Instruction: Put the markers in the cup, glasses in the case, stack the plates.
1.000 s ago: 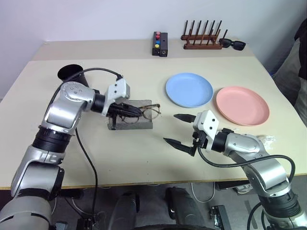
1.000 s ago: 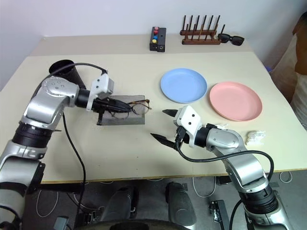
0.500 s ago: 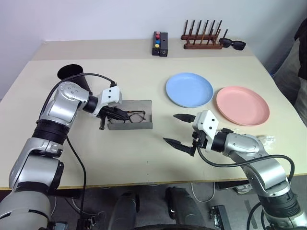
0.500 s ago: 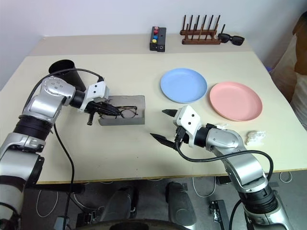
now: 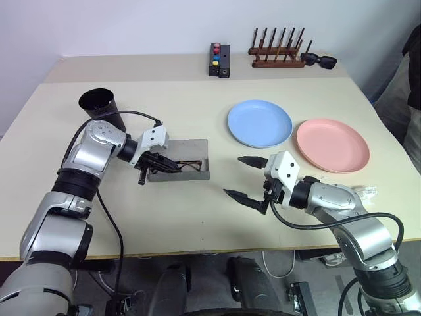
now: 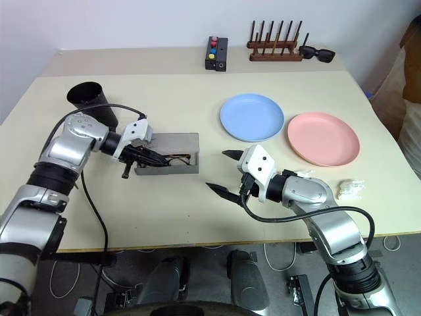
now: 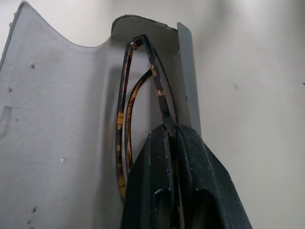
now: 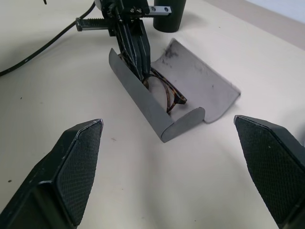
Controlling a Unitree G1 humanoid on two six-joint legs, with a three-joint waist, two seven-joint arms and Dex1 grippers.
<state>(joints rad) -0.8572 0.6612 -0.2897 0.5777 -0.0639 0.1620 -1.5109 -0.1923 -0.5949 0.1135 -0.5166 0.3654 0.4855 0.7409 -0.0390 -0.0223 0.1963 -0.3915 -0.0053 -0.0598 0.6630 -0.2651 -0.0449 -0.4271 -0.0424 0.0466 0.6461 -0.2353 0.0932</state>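
A pale beige bench (image 5: 197, 217) is carrying the scene, with an open grey case (image 5: 181, 164) lying left of centre as the landmark. A black cup (image 5: 99, 105) is standing behind and to the left of the case. A light blue plate (image 5: 259, 123) is sitting behind and to the right of the case, and a salmon pink plate (image 5: 332, 145) is lying farther right, just beside the blue one. Far behind the case, a black box with coloured buttons (image 5: 219, 60), a wooden peg rack (image 5: 276, 52) and black sunglasses (image 5: 320, 61) are lining the bench's back edge.
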